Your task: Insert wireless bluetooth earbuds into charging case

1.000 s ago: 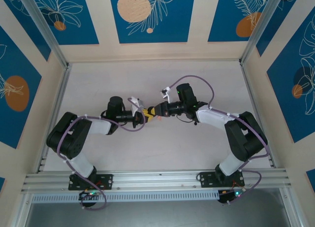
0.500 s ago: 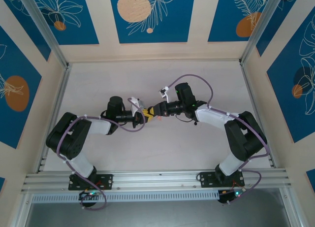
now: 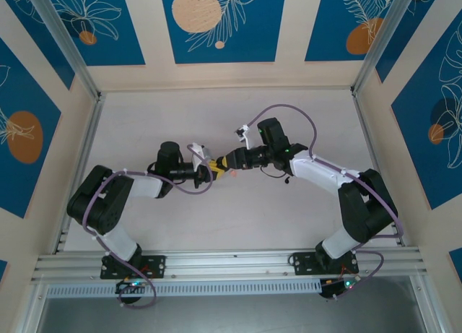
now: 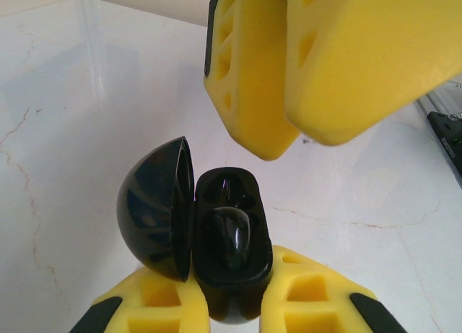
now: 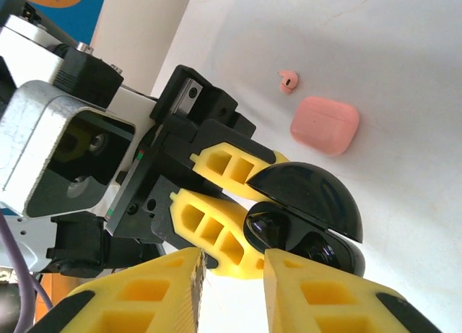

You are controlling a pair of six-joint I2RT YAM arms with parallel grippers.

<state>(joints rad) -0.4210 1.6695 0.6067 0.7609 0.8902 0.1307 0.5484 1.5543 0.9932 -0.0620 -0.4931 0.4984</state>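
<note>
My left gripper is clamped on the black case, whose lid stands open. One black earbud sits in the near well; I cannot tell what the far well holds. My right gripper hovers just over the case, jaws slightly apart with nothing between them. A pink earbud lies on the table just beside a pink box.

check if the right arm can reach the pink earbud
Probably yes: the pink earbud lies bare on the table beside the pink case, and the right gripper is open and empty. It must first clear the black case.
</note>
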